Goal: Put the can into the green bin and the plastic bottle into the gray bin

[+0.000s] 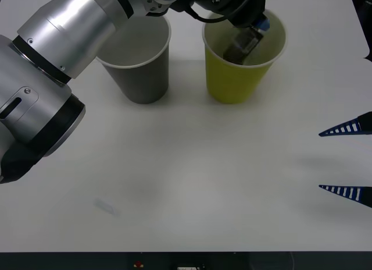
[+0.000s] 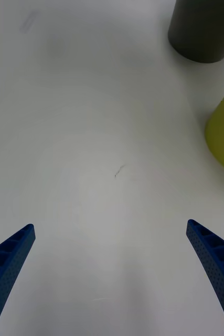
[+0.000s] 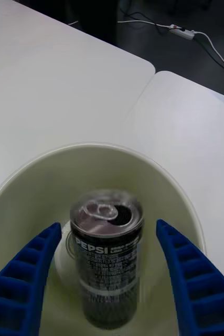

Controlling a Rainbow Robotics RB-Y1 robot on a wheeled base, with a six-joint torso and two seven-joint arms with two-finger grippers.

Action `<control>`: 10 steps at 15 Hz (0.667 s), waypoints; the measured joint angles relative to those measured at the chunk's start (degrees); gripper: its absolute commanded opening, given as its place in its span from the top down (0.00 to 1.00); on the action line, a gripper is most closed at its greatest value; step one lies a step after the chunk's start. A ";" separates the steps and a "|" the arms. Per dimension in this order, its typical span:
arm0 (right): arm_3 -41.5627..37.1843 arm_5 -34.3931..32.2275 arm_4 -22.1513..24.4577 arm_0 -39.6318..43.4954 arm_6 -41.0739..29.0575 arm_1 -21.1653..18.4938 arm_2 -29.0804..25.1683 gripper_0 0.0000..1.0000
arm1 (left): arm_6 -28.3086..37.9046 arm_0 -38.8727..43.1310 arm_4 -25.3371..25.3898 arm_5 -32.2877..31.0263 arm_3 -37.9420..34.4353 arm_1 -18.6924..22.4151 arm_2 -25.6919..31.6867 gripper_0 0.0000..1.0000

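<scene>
Blue ribbed fingers [image 3: 22, 283] of the left gripper [image 3: 109, 278] frame the can [image 3: 105, 252] at close range in the left wrist view. Note that the can is dark, printed PEPSI, with a silver top and pull tab; it sits inside the pale interior of the green bin [image 3: 17, 189]. The jaws are spread, with a clear gap between each finger and the can wall, so nothing is gripped. Judge the can as released into the bin; whether it rests on the bottom or is tilted against the wall cannot be told for certain.

From the front view, confirm that the left gripper [image 1: 250, 31] is lowered into the mouth of the green bin [image 1: 232, 78], with the can [image 1: 240, 48] visible inside. The gray bin [image 1: 142, 78] stands just beside the green one, on the robot's left of it, both upright on the white worktop [image 1: 192, 183].

The right gripper [image 1: 347, 159] hovers near the worktop's right edge, jaws wide apart and empty, well apart from both bins.

Step in hand: deposit of the can, which appears complete. The next move calls for you to lift the left gripper straight up, clear of the white rim, without tipping the bin. The bottle step is not yet done.
</scene>
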 measured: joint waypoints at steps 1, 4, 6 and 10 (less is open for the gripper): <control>0.00 0.00 0.00 0.00 0.00 0.00 0.00 0.00 | -0.06 0.05 0.17 0.00 -0.01 0.00 0.00 0.00; 0.00 0.00 0.00 0.00 0.00 0.00 0.00 0.00 | -2.67 0.31 1.55 0.00 -0.19 0.96 0.35 0.00; 0.00 0.00 0.00 0.00 0.00 0.00 0.00 0.00 | -5.30 2.56 5.28 -0.06 -2.90 3.70 0.77 0.00; -0.01 0.00 0.00 0.00 0.00 0.00 0.00 0.00 | -8.34 9.33 12.62 -0.35 -12.71 10.93 1.57 0.00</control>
